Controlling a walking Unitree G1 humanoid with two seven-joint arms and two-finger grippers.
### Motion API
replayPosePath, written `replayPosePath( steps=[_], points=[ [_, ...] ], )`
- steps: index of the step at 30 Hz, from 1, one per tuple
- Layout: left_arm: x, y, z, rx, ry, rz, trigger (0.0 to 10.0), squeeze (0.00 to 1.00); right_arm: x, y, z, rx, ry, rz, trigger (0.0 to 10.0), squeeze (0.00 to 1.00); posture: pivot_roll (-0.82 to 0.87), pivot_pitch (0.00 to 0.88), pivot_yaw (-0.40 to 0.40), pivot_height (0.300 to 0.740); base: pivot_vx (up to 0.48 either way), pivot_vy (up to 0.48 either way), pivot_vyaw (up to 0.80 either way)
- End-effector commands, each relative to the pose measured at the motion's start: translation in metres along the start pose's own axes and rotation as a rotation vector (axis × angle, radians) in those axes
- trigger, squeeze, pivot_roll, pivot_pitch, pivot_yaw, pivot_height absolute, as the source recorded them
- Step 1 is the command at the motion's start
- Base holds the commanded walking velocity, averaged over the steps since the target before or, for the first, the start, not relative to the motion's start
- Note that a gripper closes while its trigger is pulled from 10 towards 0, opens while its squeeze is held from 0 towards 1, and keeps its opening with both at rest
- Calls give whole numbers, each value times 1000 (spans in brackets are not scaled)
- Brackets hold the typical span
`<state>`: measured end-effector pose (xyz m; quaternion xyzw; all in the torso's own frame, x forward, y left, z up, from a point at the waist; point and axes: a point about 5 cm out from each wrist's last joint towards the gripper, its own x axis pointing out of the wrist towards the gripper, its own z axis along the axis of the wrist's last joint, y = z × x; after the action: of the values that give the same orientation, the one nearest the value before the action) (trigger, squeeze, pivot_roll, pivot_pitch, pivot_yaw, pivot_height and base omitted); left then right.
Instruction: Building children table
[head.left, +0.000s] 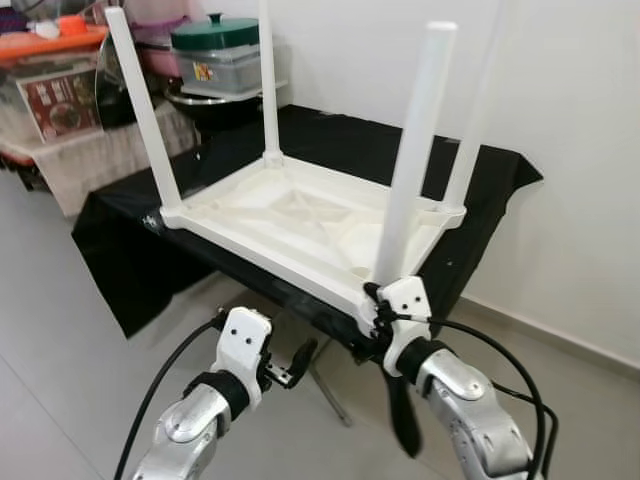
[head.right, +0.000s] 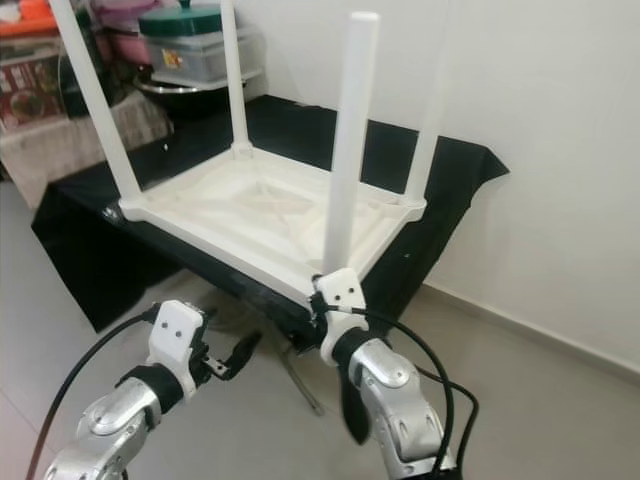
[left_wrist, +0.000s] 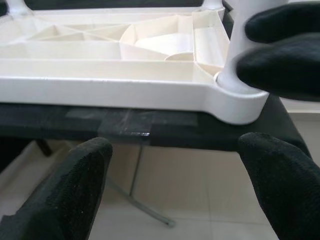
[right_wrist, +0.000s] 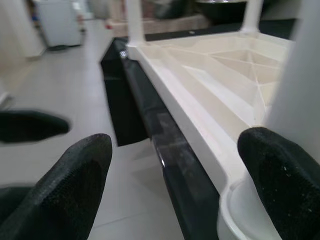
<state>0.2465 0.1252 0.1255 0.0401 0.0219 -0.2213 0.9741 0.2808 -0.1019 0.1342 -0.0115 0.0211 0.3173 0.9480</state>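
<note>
Left gripper hangs spread and empty just in front of the bench's near edge; the table lies upside down on the bench, four legs up, its near corner at that edge. Right gripper is spread at the near-corner leg, one finger beside its socket, not clamped. We'd close low on the leg, press straight into the socket and keep the top from sliding off.

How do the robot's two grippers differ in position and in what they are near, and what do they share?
The right gripper is up at the near corner of the upturned white table, by the base of the near leg. The left gripper hangs lower, in front of the black-draped table, near no leg. Both have open black fingers and hold nothing.
</note>
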Motion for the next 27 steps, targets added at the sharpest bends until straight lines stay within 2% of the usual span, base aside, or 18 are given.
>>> replayPosePath(
  steps=[1, 2, 4, 7, 9, 12, 18, 27],
  points=[
    [-1, -1, -2, -7, 8, -8, 10000, 0, -4, -6, 0, 2, -2, -22, 10000, 0, -37, 29, -15, 740, 0, -465, 0],
    [-1, -1, -2, -8, 8, -8, 10000, 0, -4, -6, 0, 2, -3, -17, 10000, 0, -37, 29, -15, 740, 0, -465, 0],
    [-2, -1, -1, -5, 9, -7, 10000, 0, -5, 1, 1, 10, -10, 71, 10000, 0, -37, 31, -12, 740, 0, -469, 0],
    [-3, -1, -1, -5, 9, -7, 10000, 0, -5, 3, 1, 9, -11, 94, 10000, 0, -36, 33, -11, 740, 0, -469, 0],
    [-4, -2, 0, -2, 9, -7, 10000, 0, -11, 11, 1, 28, -1, 230, 10000, 0, -34, 34, -11, 740, 0, -469, 0],
    [-5, -2, 1, -1, 9, -6, 10000, 0, -14, 12, 0, 36, 8, 267, 10000, 0, -31, 34, -9, 740, 0, -469, 0],
    [-7, -9, 4, 17, 9, -33, 10000, 0, -19, -1, -3, -53, 29, 237, 10000, 0, -32, 39, -9, 740, 0, -471, 800],
    [-4, -15, 8, 27, 3, -64, 10000, 0, -18, -4, -9, -90, 61, 206, 10000, 0, -35, 39, -11, 740, 0, -469, 800]
  ],
)
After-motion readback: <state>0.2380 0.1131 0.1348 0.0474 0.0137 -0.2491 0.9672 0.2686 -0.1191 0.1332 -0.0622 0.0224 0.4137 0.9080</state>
